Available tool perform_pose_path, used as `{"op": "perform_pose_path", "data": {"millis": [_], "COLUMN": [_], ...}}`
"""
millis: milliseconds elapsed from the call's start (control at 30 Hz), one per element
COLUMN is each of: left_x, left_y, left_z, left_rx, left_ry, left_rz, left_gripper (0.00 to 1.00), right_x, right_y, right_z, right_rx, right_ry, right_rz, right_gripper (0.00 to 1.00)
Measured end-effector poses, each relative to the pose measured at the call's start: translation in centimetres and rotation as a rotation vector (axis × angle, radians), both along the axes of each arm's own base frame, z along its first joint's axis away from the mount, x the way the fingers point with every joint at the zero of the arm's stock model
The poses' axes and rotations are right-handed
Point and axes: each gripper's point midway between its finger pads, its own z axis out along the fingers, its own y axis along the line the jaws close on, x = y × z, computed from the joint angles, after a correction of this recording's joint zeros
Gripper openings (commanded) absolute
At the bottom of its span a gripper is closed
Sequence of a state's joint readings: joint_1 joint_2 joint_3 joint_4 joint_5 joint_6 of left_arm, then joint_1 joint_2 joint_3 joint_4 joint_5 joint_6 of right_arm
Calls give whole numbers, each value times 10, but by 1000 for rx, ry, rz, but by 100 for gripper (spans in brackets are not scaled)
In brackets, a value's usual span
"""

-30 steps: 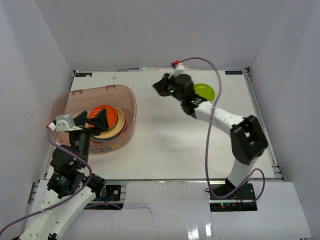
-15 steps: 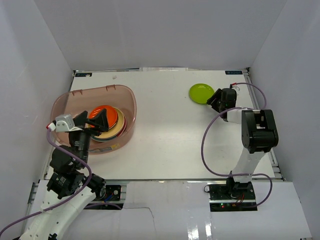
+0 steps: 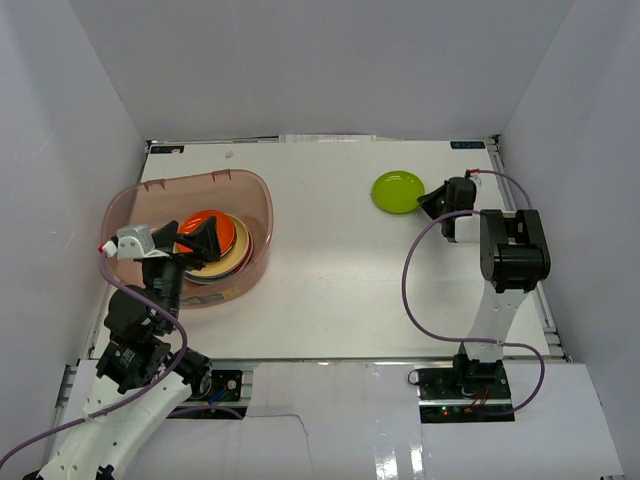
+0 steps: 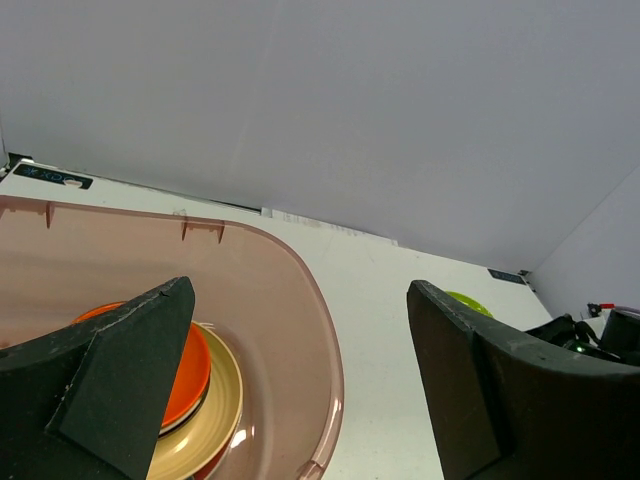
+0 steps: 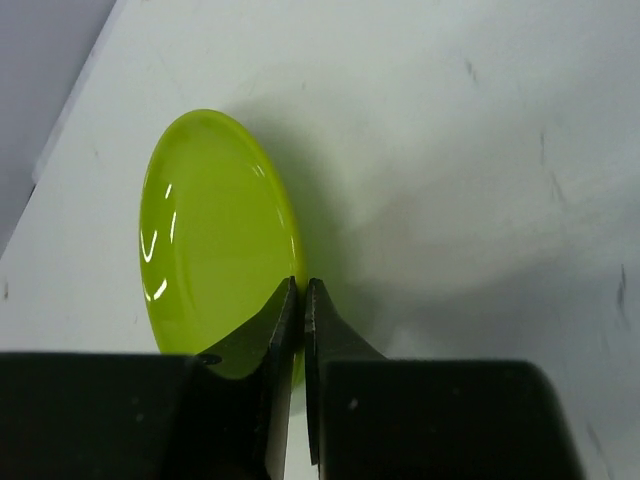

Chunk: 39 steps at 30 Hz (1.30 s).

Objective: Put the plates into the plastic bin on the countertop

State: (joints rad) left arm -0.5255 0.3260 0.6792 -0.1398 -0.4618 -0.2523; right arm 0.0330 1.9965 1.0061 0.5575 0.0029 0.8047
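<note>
A lime green plate (image 3: 396,191) (image 5: 215,240) is at the back right of the white countertop (image 3: 340,270). My right gripper (image 3: 432,203) (image 5: 301,284) is shut on its near rim, and the plate lies on the table with a shadow beside it. The translucent pinkish plastic bin (image 3: 150,195) (image 4: 325,340) sits at the left and holds a stack of plates: an orange one (image 3: 208,230) (image 4: 193,365) on top, a cream one (image 4: 218,415) under it. My left gripper (image 3: 188,240) (image 4: 298,290) hangs wide open over the bin's right side, holding nothing.
White walls enclose the countertop on three sides. The right arm's purple cable (image 3: 412,270) loops over the right half of the table. The right arm's elbow (image 3: 510,250) stands just to the right of its gripper.
My right gripper swung from the table's middle to the green plate, opened, then shut on its rim; the plate has shifted slightly left. The left arm barely moved.
</note>
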Motion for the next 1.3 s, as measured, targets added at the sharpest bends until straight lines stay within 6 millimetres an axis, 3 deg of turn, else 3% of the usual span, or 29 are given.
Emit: {"op": "perform_pose_path", "data": {"millis": [100, 167, 233, 300, 400, 467, 533, 600, 667, 833, 1033, 1100, 1167, 1200, 1300], "left_x": [0, 0, 1, 1, 2, 2, 2, 2, 2, 2, 0, 0, 0, 0, 0], "left_y": [-1, -3, -4, -4, -3, -2, -1, 0, 0, 2, 4, 4, 4, 4, 5], "left_z": [0, -1, -1, -1, -2, -2, -2, -2, -2, -1, 0, 0, 0, 0, 0], "left_rx": [2, 5, 8, 9, 10, 10, 9, 9, 8, 6, 0, 1, 1, 1, 1], "left_ry": [1, 3, 4, 5, 6, 6, 6, 7, 7, 5, -1, -1, -1, -1, -1], "left_rz": [-7, -13, -19, -19, -12, -10, -6, -2, 2, 8, 15, 16, 16, 16, 18], "left_gripper": [98, 98, 98, 98, 98, 98, 98, 98, 98, 98, 98, 98, 98, 98, 98], "right_x": [-32, -39, -43, -48, -64, -84, -104, -114, -119, -127, -150, -150, -148, -146, -147], "right_y": [12, 27, 55, 99, 192, 250, 301, 338, 371, 442, 492, 500, 509, 513, 520], "right_z": [17, 50, 101, 151, 228, 262, 281, 283, 272, 213, 143, 145, 155, 157, 158], "right_rx": [33, 44, 26, 5, -13, -10, -7, -11, -25, -82, -131, -152, -142, -139, -126], "right_ry": [-13, -76, -188, -303, -483, -569, -620, -633, -617, -508, -368, -380, -403, -410, -407], "right_rz": [58, 112, 198, 313, 531, 663, 777, 851, 907, 1018, 1113, 1114, 1108, 1106, 1100], "right_gripper": [8, 8, 8, 8, 8, 8, 8, 8, 8, 9, 10, 11, 16, 32, 56]}}
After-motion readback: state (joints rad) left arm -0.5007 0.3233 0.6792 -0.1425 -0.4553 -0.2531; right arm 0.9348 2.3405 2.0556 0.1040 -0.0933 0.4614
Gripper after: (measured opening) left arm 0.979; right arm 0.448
